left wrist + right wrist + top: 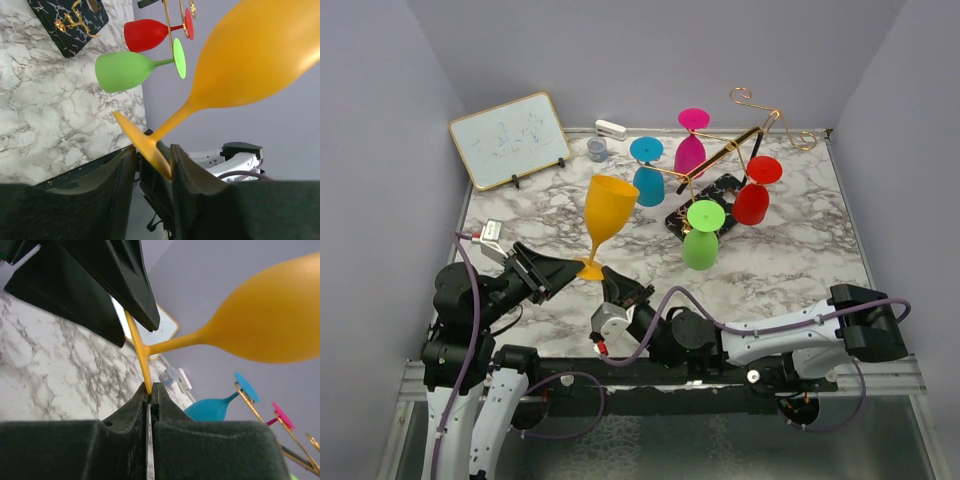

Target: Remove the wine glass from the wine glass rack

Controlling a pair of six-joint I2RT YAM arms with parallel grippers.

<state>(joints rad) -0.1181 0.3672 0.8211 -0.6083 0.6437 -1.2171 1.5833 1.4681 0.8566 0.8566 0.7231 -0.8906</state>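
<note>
Orange wine glass [608,208] is held upright between both tools, off the wine glass rack [722,153], which stands well beyond them. Left gripper [152,156] is closing on the foot's rim. Right gripper [150,391] pinches the opposite rim, jaws almost together.

Top camera, high at the near edge, looks down over the whole marble table [790,275]. The two wrist cameras, low and close, face each other across the orange glass [608,208], seen in all three views.
</note>
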